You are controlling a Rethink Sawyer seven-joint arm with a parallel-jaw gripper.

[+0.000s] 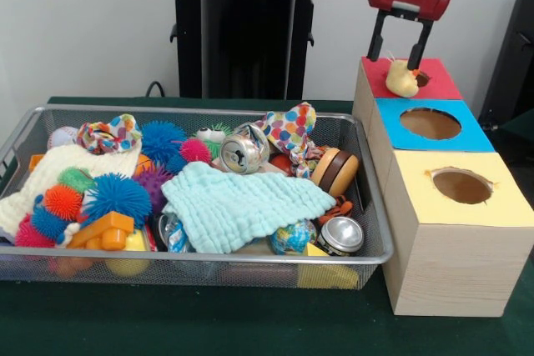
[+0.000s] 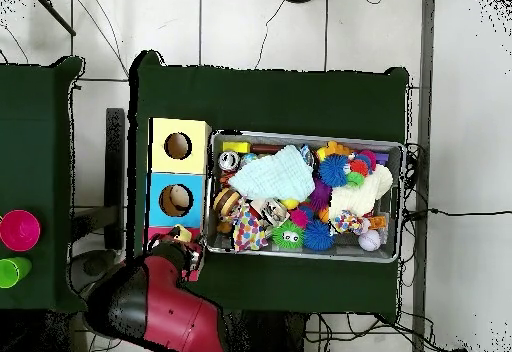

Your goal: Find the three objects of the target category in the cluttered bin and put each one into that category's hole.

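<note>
My gripper (image 1: 399, 54) hangs open just above the red top (image 1: 434, 81) of the far wooden box. A pale yellow rounded toy (image 1: 402, 78) with a small brown part sits on that red top, below and between the fingers; it covers part of the hole. In the overhead view the arm hides most of the red top (image 2: 158, 234), and the toy (image 2: 181, 234) shows at the gripper (image 2: 184, 244). The wire-mesh bin (image 1: 200, 258) lies left of the boxes, full of clutter. I cannot pick out an orange-tan toy with a face.
The blue-topped box (image 1: 392, 127) and the yellow-topped box (image 1: 501, 202) stand nearer the camera, each with an open hole. The bin holds puffer balls (image 1: 117, 196), two cans (image 1: 244, 149) (image 1: 340, 235), a pale teal cloth (image 1: 242, 206) and spotted cloths (image 1: 288, 127). Pink and green cups (image 2: 18, 230) stand apart.
</note>
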